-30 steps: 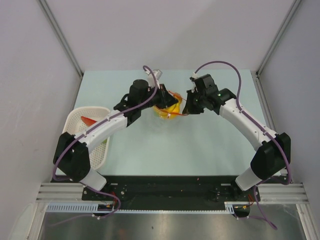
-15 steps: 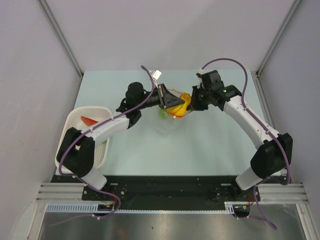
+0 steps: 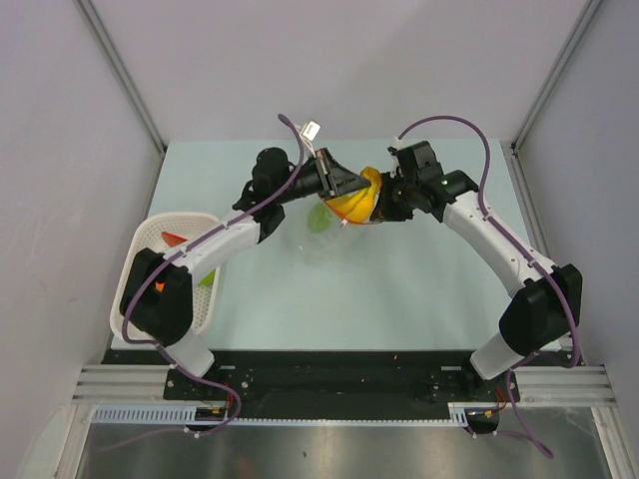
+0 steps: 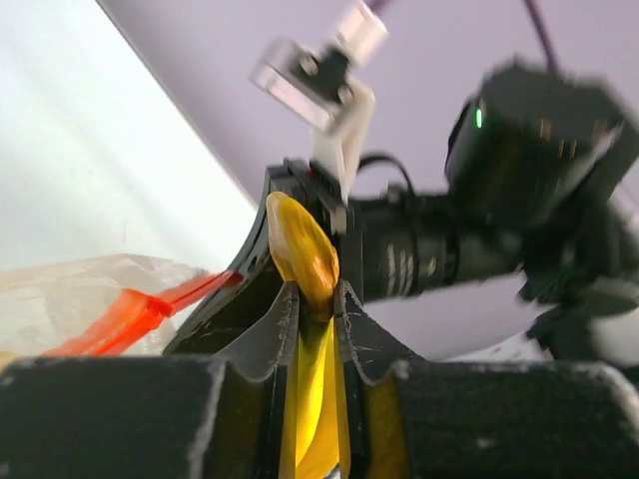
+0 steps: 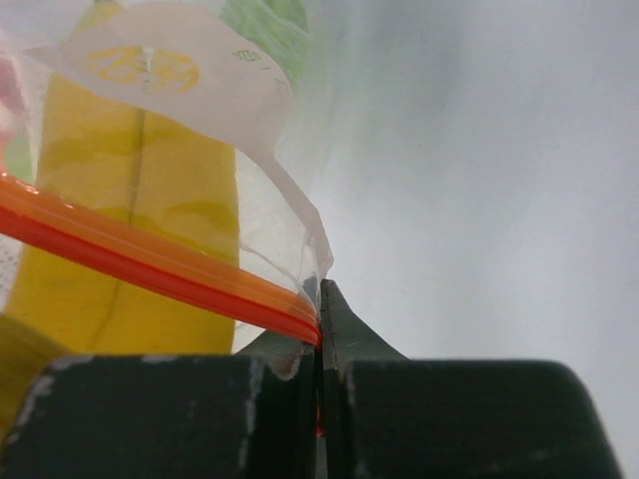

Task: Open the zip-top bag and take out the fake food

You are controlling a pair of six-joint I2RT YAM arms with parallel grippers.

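Top external: left tool [image 3: 351,186] pinches banana [image 3: 357,206], right tool [image 3: 383,206] clamps zip-top bag [image 5: 150,255], white basket [image 3: 135,261] sits apart

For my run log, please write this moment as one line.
left fingers: shut on banana | right fingers: shut on zip-top bag, at red strip

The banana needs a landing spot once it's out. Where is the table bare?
Widest patch: the table between the left arm and right arm, nearer than the zip-top bag. Also bare: the far right corner. Crowded: around the bag at far centre, and the basket at the left edge.
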